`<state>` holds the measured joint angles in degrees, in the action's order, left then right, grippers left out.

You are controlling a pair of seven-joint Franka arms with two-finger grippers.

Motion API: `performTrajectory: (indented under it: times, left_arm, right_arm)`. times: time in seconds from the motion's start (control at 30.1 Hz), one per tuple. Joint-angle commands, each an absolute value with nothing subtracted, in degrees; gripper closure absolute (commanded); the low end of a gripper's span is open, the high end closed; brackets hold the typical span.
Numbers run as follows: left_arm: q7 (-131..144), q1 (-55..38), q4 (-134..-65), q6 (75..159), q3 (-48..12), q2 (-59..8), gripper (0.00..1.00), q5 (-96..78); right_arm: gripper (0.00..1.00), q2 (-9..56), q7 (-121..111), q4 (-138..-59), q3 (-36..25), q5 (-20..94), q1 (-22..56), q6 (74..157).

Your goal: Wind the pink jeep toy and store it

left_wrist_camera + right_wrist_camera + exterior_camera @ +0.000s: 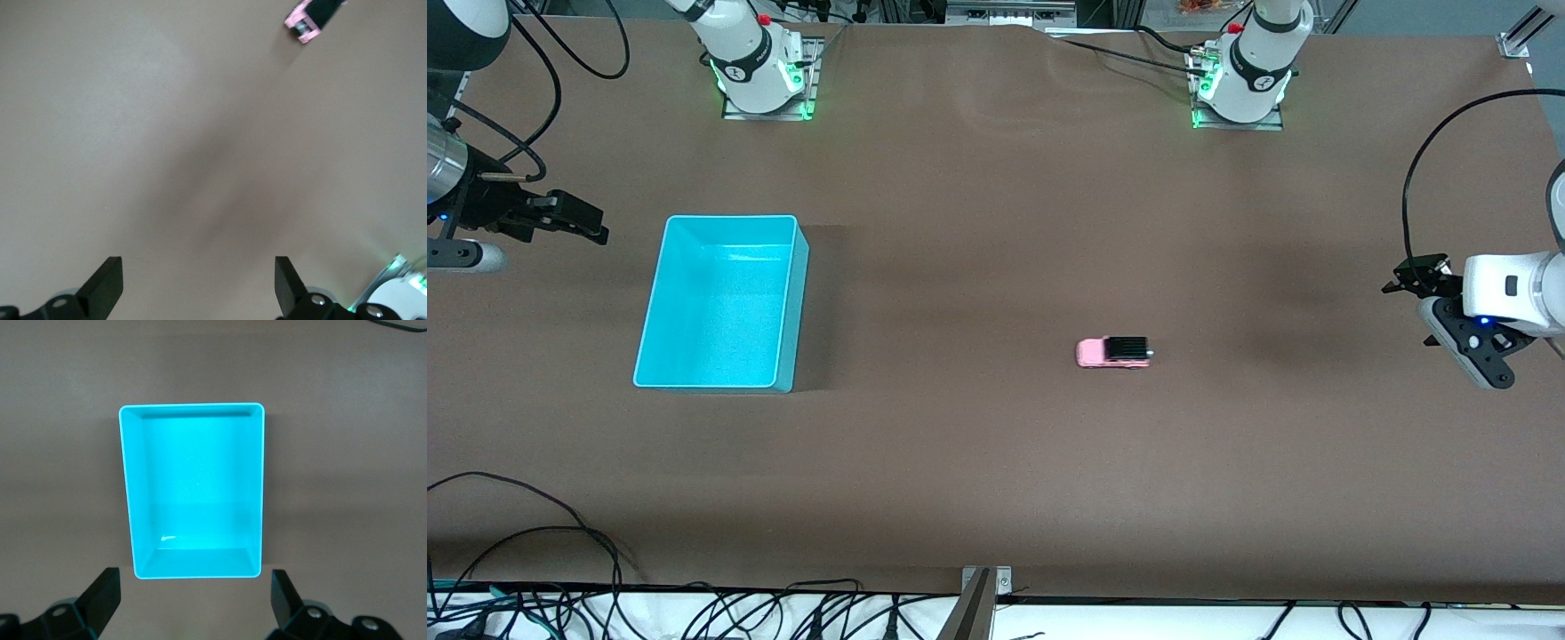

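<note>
Basically nothing grasped yet; pink jeep toy (1113, 352) sits on its wheels on the bare desk (996, 462), toward the left arm's end, well apart from the turquoise bin (660, 293), which stands empty; left end effector (1414, 276) hovers released over the desk's edge, likely the one to pick and wind since it is closer; right end effector (583, 222) hangs released beside the bin, waiting.

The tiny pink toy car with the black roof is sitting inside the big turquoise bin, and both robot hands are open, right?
Not quite. The tiny pink toy car with the black roof sits on the bare brown table, outside the turquoise bin, as the front view shows. The bin is empty. The left gripper and right gripper are open.
</note>
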<state>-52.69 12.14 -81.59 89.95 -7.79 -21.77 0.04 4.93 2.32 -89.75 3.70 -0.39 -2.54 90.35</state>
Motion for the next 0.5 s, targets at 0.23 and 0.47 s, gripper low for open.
performTrajectory:
  times: [0.23,0.47]
  left_arm:
    - [-38.3,9.1,-79.9,87.7,-7.5,-19.9,0.00,0.4]
    - [-31.7,1.8,-79.9,86.6,-2.3,-16.8,0.00,1.1]
  right_arm:
    - [0.00,4.4,1.7,-89.9,4.0,-0.4,-3.1,89.7]
    - [0.00,4.4,1.7,-89.9,4.0,-0.4,-3.2,89.6]
